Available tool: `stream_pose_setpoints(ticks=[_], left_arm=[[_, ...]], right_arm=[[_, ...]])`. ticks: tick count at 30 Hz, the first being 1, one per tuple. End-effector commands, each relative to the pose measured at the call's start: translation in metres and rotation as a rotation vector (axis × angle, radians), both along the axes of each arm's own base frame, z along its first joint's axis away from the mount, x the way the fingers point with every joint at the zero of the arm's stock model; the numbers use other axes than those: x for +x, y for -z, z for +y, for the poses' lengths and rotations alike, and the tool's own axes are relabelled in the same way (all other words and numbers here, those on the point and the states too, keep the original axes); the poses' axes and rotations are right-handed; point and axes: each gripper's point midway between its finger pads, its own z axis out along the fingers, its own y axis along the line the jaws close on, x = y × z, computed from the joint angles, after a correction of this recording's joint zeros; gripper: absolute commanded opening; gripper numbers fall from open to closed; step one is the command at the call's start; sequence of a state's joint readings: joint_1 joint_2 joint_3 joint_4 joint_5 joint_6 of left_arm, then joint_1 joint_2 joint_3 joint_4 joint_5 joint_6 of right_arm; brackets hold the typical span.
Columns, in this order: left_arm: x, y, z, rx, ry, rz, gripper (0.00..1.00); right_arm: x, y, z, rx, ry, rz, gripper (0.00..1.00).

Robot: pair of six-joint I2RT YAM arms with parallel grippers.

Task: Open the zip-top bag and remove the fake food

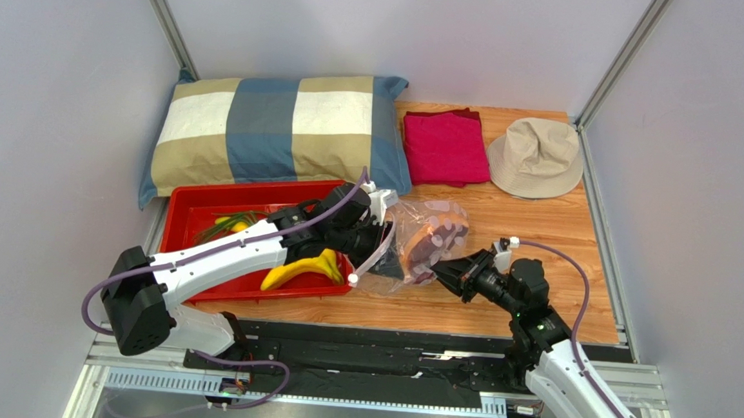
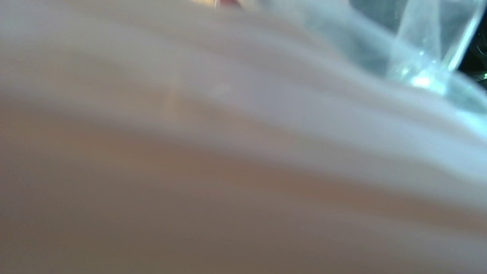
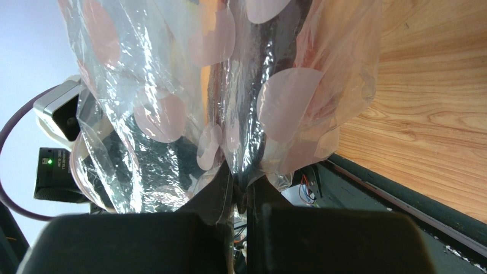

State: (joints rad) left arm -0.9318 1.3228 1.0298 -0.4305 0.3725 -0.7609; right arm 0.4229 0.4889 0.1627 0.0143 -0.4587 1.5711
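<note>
Over table (image 1: 537,277), zip-top bag (image 1: 412,250), mouth leftward.

One red tray (image 1: 202,199) holds one yellow banana bunch (image 1: 299,272), with one checked pillow (image 1: 274,130) behind it, one zip-top bag (image 1: 422,241) at its right edge, and one magenta cloth (image 1: 445,148) and one hat (image 1: 536,158) farther right.

The table (image 1: 539,239) is seen whole from high above and behind its near edge, looking down and forward. The left wrist view is held so near the bag (image 2: 228,142) that only blurred plastic is shown. The right wrist view is aimed along the right gripper (image 3: 240,191) into the bag, very near, with table wood at the right. The bag is shared by all three views, the table by two.
</note>
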Motion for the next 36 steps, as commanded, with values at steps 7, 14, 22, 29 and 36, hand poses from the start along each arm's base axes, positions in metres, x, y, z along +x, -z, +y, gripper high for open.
stream_pose_setpoints(ticks=[7, 14, 22, 29, 36], left_arm=[[-0.001, -0.022, -0.024, -0.121, 0.028, 0.104, 0.54], [0.009, -0.027, -0.032, -0.140, 0.019, 0.073, 0.43], [0.020, -0.022, -0.025, -0.070, 0.007, -0.010, 0.00], [0.018, -0.029, -0.023, -0.058, 0.077, -0.078, 0.00], [0.018, -0.030, -0.023, -0.037, 0.078, -0.075, 0.00]], right_arm=[[0.000, -0.039, 0.008, 0.081, -0.057, -0.122, 0.00], [-0.004, -0.041, 0.014, 0.029, -0.121, -0.147, 0.00], [-0.015, -0.007, 0.006, -0.198, -0.188, -0.043, 0.23], [-0.018, -0.016, -0.024, -0.589, -0.293, -0.110, 0.77], [-0.013, -0.067, -0.028, -0.646, -0.304, -0.268, 0.92]])
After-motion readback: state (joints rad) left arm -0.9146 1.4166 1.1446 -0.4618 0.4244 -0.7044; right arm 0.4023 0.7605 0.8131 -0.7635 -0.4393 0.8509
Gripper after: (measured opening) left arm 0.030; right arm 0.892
